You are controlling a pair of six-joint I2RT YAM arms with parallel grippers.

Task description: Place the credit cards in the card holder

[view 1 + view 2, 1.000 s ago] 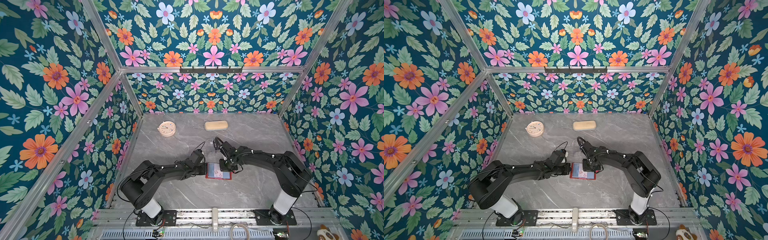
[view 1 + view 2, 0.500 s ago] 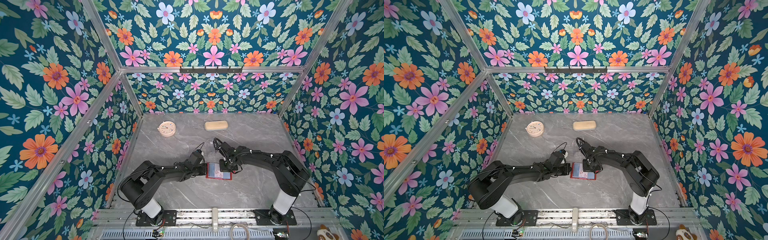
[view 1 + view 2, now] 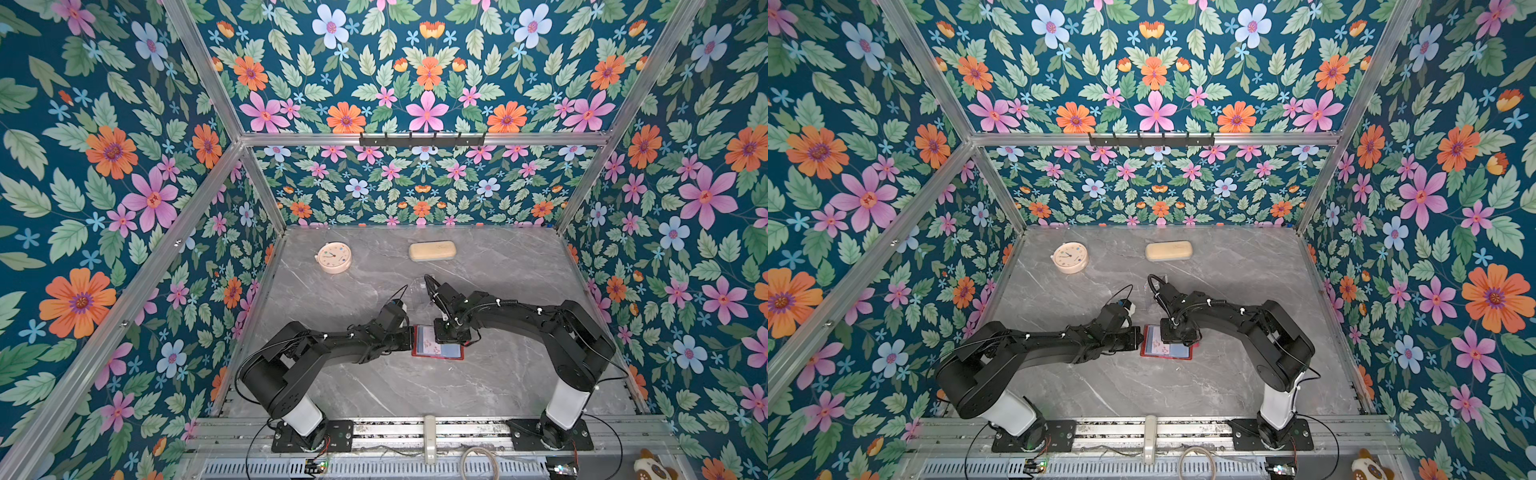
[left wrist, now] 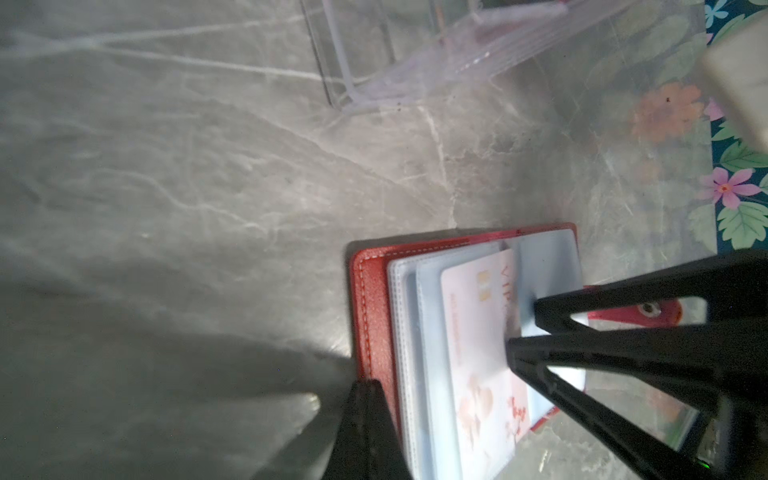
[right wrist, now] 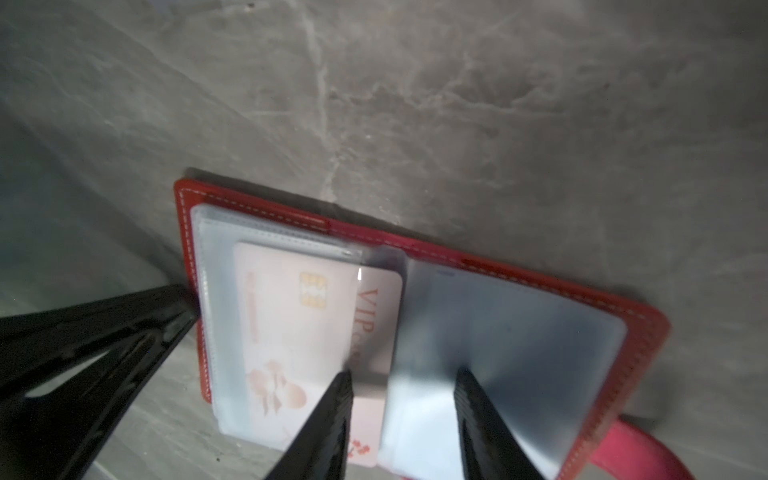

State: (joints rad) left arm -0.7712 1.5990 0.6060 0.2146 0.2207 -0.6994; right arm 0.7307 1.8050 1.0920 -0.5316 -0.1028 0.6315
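The red card holder (image 3: pixel 440 351) (image 3: pixel 1168 351) lies open on the table between both arms. A pale pink "VIP" credit card (image 5: pixel 291 316) (image 4: pixel 478 332) sits partly inside a clear sleeve on its left page, one long edge still sticking out toward the fold. My left gripper (image 4: pixel 365 388) (image 3: pixel 411 338) is shut, its tip pressing on the holder's red left cover edge. My right gripper (image 5: pixel 402 374) (image 3: pixel 1177 332) stands open just above the holder, one finger over the card's exposed edge, the other over the empty right sleeve. Any other credit cards are out of view.
A clear acrylic stand (image 4: pixel 415 54) stands on the table just beyond the holder. A pink round clock (image 3: pixel 333 257) and a beige oblong case (image 3: pixel 432 251) lie near the back wall. The holder's snap tab (image 4: pixel 648 309) juts out on the right side.
The right gripper's jaws have gone from shut to open over the card. Both arms and the holder have stayed nearly in place.
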